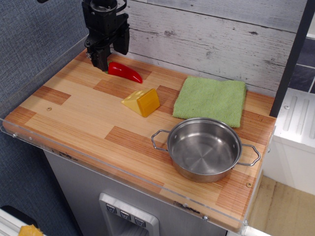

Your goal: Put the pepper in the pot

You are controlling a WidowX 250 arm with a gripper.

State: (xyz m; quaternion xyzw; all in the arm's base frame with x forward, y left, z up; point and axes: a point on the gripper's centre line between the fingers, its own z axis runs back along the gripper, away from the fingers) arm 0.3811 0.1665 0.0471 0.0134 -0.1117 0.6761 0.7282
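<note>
The red pepper (pixel 126 73) lies on the wooden table at the back left, its tip pointing right. Its stem end is hidden behind my gripper's left finger. My black gripper (pixel 112 53) hangs low over the pepper's left end, open and empty, with one finger (pixel 102 58) in front of the stem end and the other behind it near the wall. The shiny steel pot (pixel 204 149) stands empty at the front right, with a wire loop handle on each side, far from the gripper.
A yellow-orange cheese wedge (pixel 142 101) sits mid-table between pepper and pot. A green cloth (pixel 210 100) lies behind the pot. A plank wall runs along the back, and a clear plastic lip (pixel 98 164) edges the table's front.
</note>
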